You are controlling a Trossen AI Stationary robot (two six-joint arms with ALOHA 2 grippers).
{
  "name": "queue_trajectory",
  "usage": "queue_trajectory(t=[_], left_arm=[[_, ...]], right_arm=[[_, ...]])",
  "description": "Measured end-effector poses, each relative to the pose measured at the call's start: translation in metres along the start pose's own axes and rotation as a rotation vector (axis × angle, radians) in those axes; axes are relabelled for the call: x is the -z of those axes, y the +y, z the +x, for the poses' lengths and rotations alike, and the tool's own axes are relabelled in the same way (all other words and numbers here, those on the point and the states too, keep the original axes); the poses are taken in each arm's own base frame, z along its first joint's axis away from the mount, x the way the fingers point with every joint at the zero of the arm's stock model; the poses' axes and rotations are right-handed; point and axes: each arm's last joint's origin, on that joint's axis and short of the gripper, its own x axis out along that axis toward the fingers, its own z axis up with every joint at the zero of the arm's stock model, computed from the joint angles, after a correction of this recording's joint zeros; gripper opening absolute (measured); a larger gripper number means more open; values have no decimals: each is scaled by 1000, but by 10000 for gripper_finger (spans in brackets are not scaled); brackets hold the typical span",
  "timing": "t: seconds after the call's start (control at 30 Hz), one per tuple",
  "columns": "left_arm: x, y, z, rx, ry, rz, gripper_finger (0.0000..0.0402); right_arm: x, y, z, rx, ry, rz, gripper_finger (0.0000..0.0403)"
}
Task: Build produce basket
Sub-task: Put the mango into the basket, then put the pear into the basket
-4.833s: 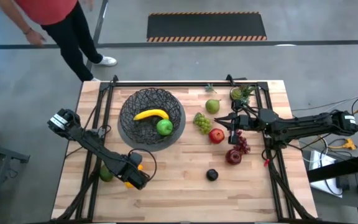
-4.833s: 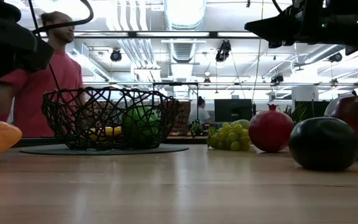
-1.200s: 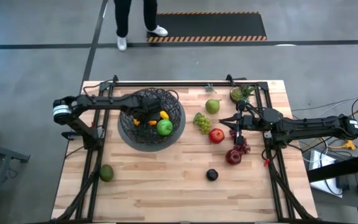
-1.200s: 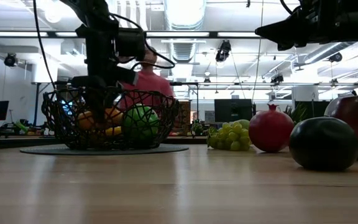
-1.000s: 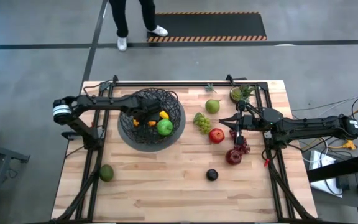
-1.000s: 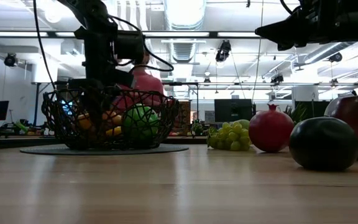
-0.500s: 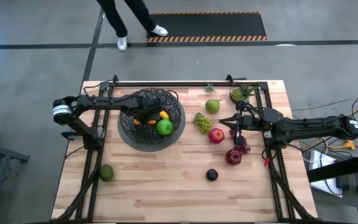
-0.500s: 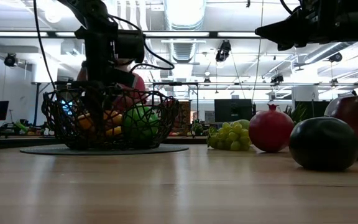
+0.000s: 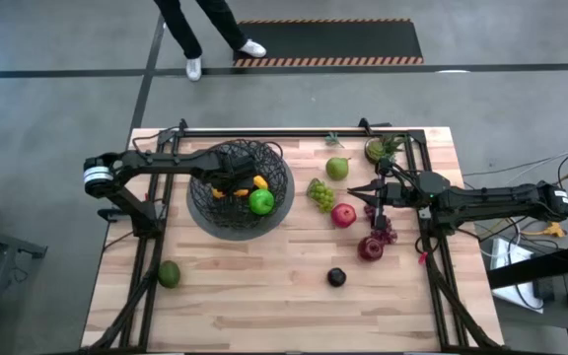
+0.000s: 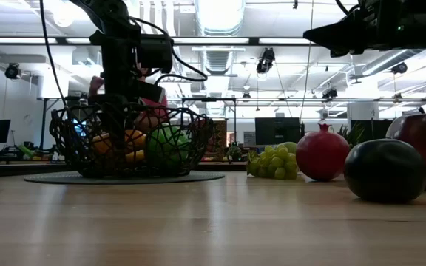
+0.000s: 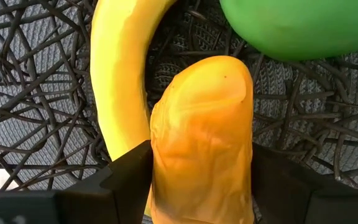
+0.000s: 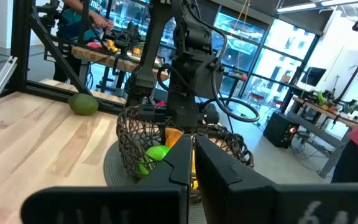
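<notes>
Since the earliest frame the left arm has swung from the table's near edge into the round black wire-mesh basket, carrying the orange fruit piece. Left gripper sits low inside, jaws flanking the piece, likely just slackening to drop it beside the yellow banana and green apple. Only the left wrist view shows that contact; high view shows layout only. Right gripper waits pinched shut above the table near the red pomegranate, holding nothing.

black wire-mesh basket, yellow banana, orange piece, green apple
</notes>
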Motion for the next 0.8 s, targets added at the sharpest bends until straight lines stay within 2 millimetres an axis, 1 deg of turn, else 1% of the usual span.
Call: queue_trajectory(t=[0.43,0.67,0.8], left_arm=[[-1,0,-1,5,-4,-3,228],[-1,0,-1,5,-5,-27,262],[-1,0,-3,15,-10,-2,276]], right_arm=[[1,0,0,-4,10,10,11],[1,0,0,-5,13,19,11],[1,0,0,-4,13,21,11]])
